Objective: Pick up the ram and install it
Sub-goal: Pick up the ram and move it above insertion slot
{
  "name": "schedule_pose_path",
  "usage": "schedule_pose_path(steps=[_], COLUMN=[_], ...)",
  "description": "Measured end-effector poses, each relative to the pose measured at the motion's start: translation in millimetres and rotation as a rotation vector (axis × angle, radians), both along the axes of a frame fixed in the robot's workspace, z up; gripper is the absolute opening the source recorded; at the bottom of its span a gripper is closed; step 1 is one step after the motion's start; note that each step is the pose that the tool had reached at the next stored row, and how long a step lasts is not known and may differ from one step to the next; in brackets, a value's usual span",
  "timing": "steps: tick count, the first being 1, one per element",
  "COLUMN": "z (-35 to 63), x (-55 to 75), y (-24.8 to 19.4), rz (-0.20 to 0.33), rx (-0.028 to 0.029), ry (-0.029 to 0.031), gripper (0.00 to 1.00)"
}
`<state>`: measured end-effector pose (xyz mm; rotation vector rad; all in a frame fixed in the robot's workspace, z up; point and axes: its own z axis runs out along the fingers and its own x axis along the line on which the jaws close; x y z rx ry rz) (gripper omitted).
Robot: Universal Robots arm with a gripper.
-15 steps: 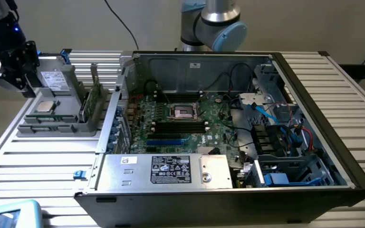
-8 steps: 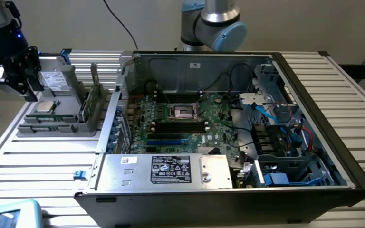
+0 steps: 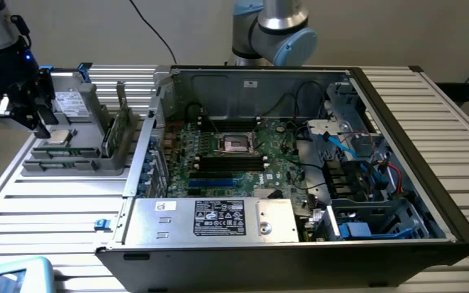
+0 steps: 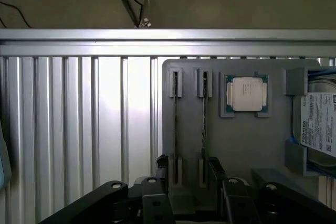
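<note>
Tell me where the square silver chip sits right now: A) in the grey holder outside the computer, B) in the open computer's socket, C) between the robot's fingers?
A: the silver chip lies in a recess of the grey holder, beside the upright ram.

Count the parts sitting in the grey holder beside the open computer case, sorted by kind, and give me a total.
In the grey holder:
ram sticks, standing on edge in their slots: 2
processor chip: 1
drive: 1
expansion card: 1
Total: 5
</note>
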<state>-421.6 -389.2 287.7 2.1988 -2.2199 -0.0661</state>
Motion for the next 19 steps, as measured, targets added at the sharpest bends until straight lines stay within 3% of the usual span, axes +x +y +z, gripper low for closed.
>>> schedule_pose_path(steps=[8,10,14,19], z=[-14.4,-17.4,-21.7,-30.7], x=[0.9,0.8,0.8,0.9], y=[-2.1,-2.1,-1.6,-1.6], rz=[0.000,0.000,0.000,0.000], rx=[-0.0015,-0.0065,-0.0251,-0.0255], ry=[0.0005,0.0005,0.0005,0.0004], gripper=[0.43,0.43,0.43,0.43])
